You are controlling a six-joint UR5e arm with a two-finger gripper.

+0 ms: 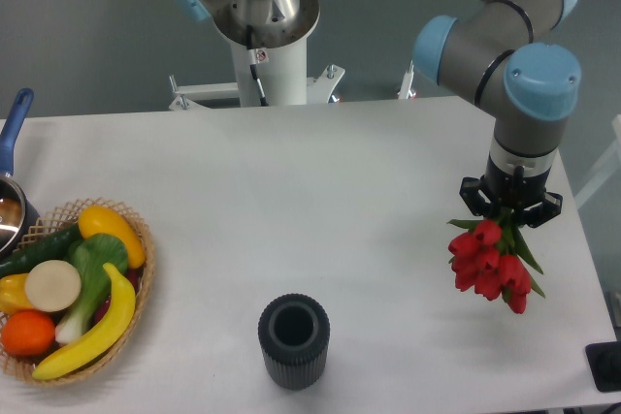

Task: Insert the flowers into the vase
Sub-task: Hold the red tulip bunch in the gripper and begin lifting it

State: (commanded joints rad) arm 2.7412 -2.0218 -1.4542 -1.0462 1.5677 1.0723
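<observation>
The flowers, a bunch of red tulip buds with green leaves, hang at the right side of the table, heads pointing down toward the front. My gripper is directly above them, shut on the flowers' stems, which are mostly hidden by the gripper body. The vase, a dark grey ribbed cylinder with a thick rim, stands upright near the table's front edge, well left of the flowers, with its mouth showing nothing inside.
A wicker basket of fruit and vegetables sits at the front left. A pot with a blue handle is at the left edge. The arm's white base stands behind the table. A dark object lies at the front right corner.
</observation>
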